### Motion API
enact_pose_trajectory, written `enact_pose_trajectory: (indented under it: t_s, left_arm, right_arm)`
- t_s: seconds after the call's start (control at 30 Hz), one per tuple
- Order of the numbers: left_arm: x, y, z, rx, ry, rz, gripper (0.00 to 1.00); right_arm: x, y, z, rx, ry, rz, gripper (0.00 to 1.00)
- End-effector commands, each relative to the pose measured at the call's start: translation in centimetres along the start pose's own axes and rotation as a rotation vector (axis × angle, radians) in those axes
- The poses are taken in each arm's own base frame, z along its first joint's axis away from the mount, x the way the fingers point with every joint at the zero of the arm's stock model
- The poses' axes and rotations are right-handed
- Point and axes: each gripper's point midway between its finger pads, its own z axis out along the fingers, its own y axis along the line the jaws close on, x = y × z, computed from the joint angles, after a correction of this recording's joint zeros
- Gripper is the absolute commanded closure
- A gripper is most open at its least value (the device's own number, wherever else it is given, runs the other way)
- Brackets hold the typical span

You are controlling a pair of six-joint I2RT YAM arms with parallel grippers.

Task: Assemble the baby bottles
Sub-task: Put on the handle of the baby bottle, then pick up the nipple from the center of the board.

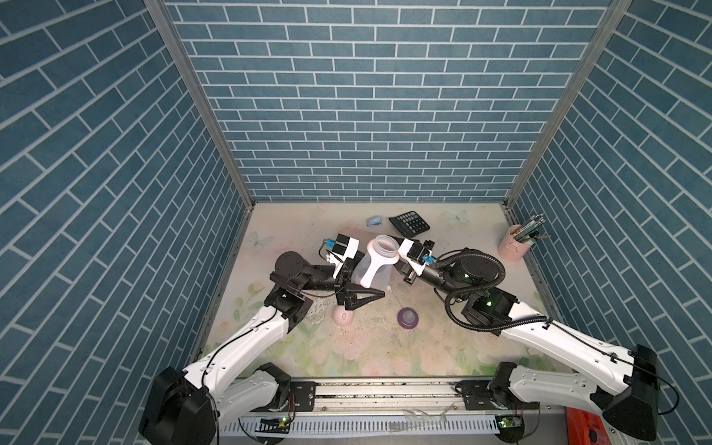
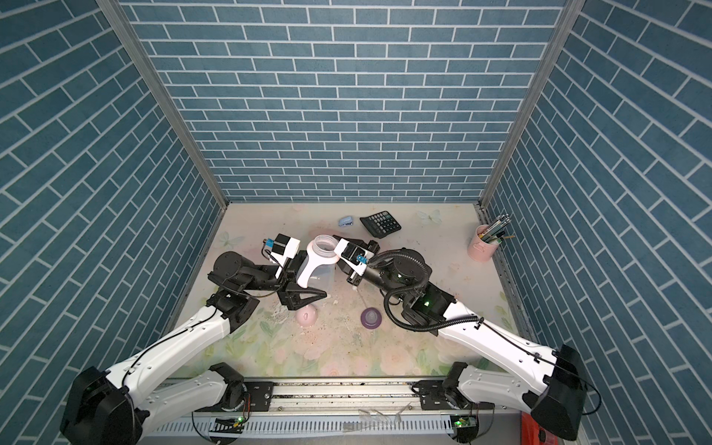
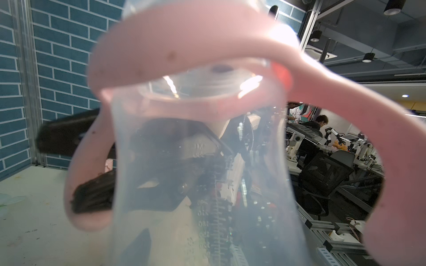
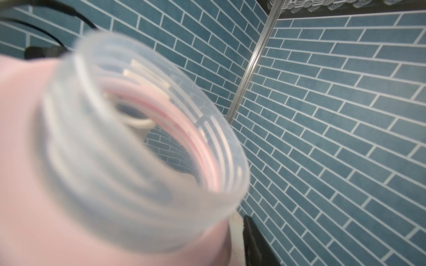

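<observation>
The clear bottle body hangs tilted above the mat, mouth up, and my left gripper is shut on its lower part. A pink ring with two curved handles sits round its neck. The bottle and ring take up most of the left wrist view and partly hide that gripper's jaws. My right gripper is at the ring's far right side, open. One of its black fingers stands just off the pink ring. The pink dome cap and the purple collar with clear teat lie on the mat.
A black calculator and a small blue stapler lie at the back of the mat. A pink cup of pens stands at the right wall. Brick-pattern walls close in three sides.
</observation>
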Motion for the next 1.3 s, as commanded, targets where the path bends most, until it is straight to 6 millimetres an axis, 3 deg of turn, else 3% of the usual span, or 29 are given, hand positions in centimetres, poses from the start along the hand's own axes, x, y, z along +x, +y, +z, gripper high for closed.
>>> enact_pose_trajectory:
  t_s: [0.0,0.23,0.3,0.37,0.57,0.63,0.73,0.87,1.07,1.27]
  left_arm:
    - [-2.7,-0.5,0.2,-0.020,-0.048,0.141,0.36]
    - [-2.9,0.5,-0.1,-0.105,-0.052,0.206,0.36]
    - [-2.7,1.3,-0.4,-0.177,-0.040,0.233,0.35]
    - [-2.3,2.3,-0.9,-0.257,-0.015,0.252,0.35]
    - [-1.8,4.1,-2.4,-0.422,0.009,0.294,0.36]
    - [-1.6,5.0,-3.3,-0.507,0.011,0.312,0.36]
    - [-1.0,6.3,-5.1,-0.648,0.018,0.350,0.36]
    - [1.0,7.9,-7.7,-0.818,0.081,0.368,0.36]
    - [2.4,8.7,-10.7,-0.983,0.114,0.382,0.37]
    - [2.7,8.2,-11.4,-1.003,0.091,0.382,0.37]
  right_arm:
    - [1.9,2.4,-0.3,-0.095,0.070,-0.020,0.48]
    - [3.1,3.0,-2.2,-0.110,0.142,0.061,0.32]
    - [3.5,3.2,-3.5,-0.113,0.168,0.101,0.18]
    - [4.2,3.8,-4.9,-0.135,0.213,0.143,0.14]
    - [6.2,5.5,-7.9,-0.183,0.361,0.304,0.13]
    - [7.7,4.8,-8.5,-0.104,0.418,0.367,0.14]
    - [11.5,2.7,-9.4,0.104,0.548,0.435,0.17]
    - [16.7,1.4,-11.1,0.295,0.843,0.482,0.15]
    - [22.2,4.1,-12.3,0.263,1.240,0.547,0.11]
    - [24.5,7.0,-12.4,0.211,1.339,0.699,0.02]
